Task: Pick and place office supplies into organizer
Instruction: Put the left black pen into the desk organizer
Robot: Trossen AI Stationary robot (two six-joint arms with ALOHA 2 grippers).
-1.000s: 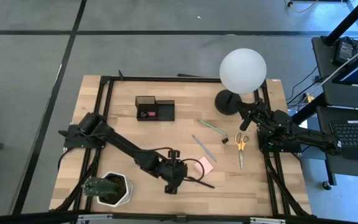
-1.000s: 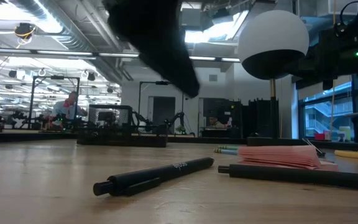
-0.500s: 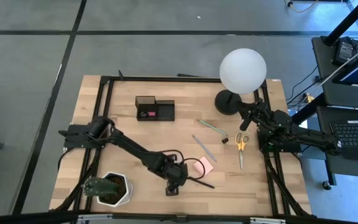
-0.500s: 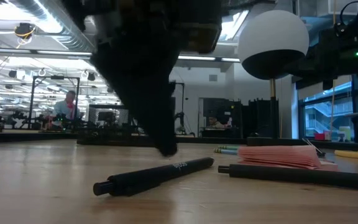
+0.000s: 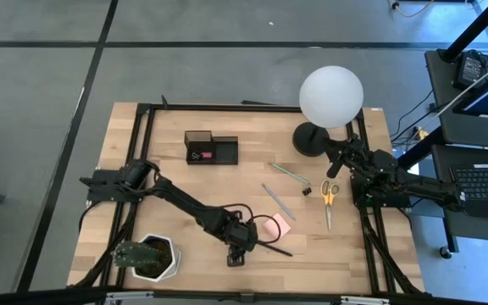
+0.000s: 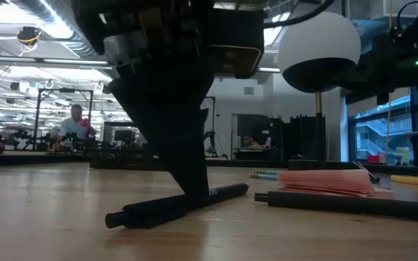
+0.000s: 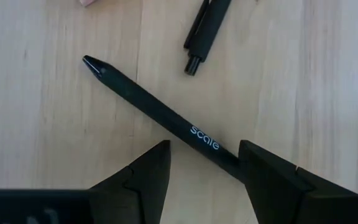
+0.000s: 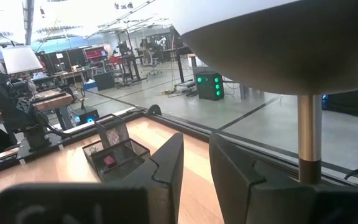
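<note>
A black pen (image 7: 157, 109) marked "scale" lies on the wood near the table's near edge, and a second black pen (image 7: 207, 25) lies close by. My left gripper (image 7: 204, 171) is open and points steeply down over the first pen, one finger on either side of its middle. In the low view a finger (image 6: 187, 170) reaches down to the pen (image 6: 151, 210). The black organizer (image 5: 211, 149) stands at the far left. My right gripper (image 8: 196, 168) waits at the table's right edge, slightly open and holding nothing. My left gripper straddles the pen's middle from above, its fingers lying across the pen. One finger (image 7: 272, 180) stands at the pen's middle; whether it touches I cannot tell. The pen lies flat on the table.
A pink sticky-note pad (image 5: 276, 225) lies just beyond the pens. Two pencils (image 5: 278, 202), a binder clip (image 5: 305, 191) and yellow-handled scissors (image 5: 329, 199) lie toward the right. A globe lamp (image 5: 330, 97) stands at the far right, a white plant pot (image 5: 149, 257) at the near left.
My left gripper has come down onto the pen near the table's near edge and rolled about its own axis on the way, staying open. In the low view its finger has sunk from well above the pen to the pen itself.
</note>
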